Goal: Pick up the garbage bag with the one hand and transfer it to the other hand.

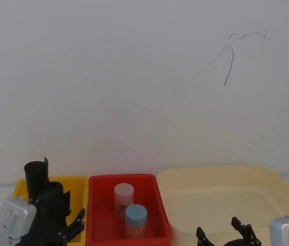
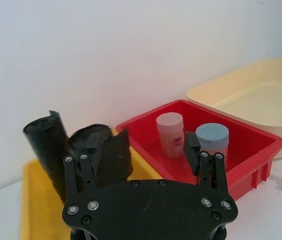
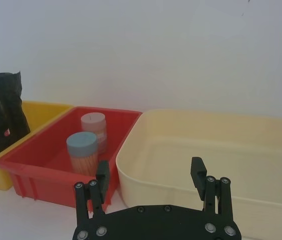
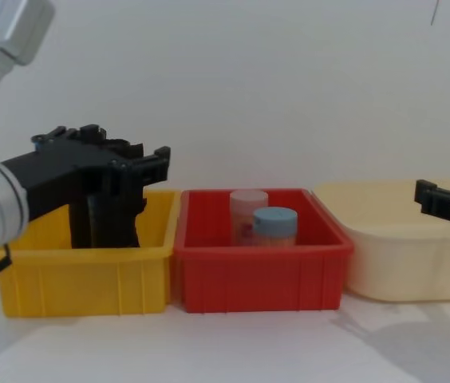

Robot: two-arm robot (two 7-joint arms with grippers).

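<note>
Jaws apart, the left gripper (image 2: pixel 142 145) hovers near the garbage bag (image 2: pixel 46 140), a tall black crinkled plastic roll upright in the yellow plastic bin (image 2: pixel 28 200). It is better to straddle its middle before closing. The right gripper (image 3: pixel 150 170), jaws apart, hangs by the cream tub (image 3: pixel 221 150).

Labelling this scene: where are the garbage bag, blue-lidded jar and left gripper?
garbage bag (image 2: pixel 45 144), left wrist view, roll's side.
blue-lidded jar (image 2: pixel 212 134), left wrist view, lid top.
left gripper (image 2: pixel 142 144), left wrist view, between fingertips.

Garbage bag (image 2: pixel 46 142): black
Left bin (image 4: pixel 89 279): yellow
Middle bin (image 4: pixel 261 279): red
Right bin (image 4: pixel 392 267): pale cream
Front jar (image 1: pixel 136 214): blue lid
Rear jar (image 1: pixel 123 195): pale pink
Left gripper (image 2: pixel 142 144), right gripper (image 3: pixel 150 166): black
Wall (image 1: pixel 134 77): white
</note>
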